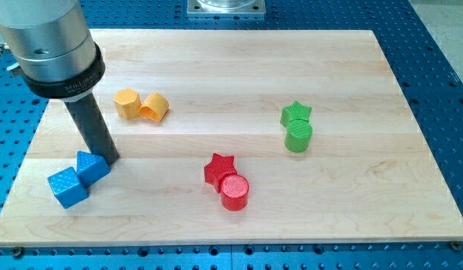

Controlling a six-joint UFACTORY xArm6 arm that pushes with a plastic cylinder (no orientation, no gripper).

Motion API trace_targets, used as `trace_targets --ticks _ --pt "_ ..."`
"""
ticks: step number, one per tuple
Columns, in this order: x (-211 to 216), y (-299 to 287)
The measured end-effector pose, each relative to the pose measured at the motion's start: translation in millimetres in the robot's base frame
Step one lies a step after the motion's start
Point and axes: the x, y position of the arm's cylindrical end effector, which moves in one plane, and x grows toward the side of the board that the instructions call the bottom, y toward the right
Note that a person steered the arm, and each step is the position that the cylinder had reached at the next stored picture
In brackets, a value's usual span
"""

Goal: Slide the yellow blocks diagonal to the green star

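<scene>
Two yellow blocks lie side by side at the view's upper left: a yellow hexagon-like block (127, 103) and a yellow block (154, 107) touching its right side. The green star (296, 114) sits right of centre, with a green cylinder (298, 136) touching it just below. My tip (109, 159) rests on the board at the left, below the yellow blocks and right beside the upper right of a blue block (91, 166). The tip is far left of the green star.
A blue cube (67, 187) touches the other blue block at the lower left. A red star (219, 169) and a red cylinder (235, 191) sit together at bottom centre. The wooden board (366, 195) lies on a blue perforated table.
</scene>
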Motion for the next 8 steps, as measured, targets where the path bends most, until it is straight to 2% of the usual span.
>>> trace_targets --ticks 1,2,3,4,6,7,8 --pt "0.0 0.0" --pt "-19.6 8.1" --pt "-45.9 79.2" --pt "-45.0 89.7" --pt "-96.1 40.8" --pt "-90.0 50.2" --pt "-73.7 26.3"
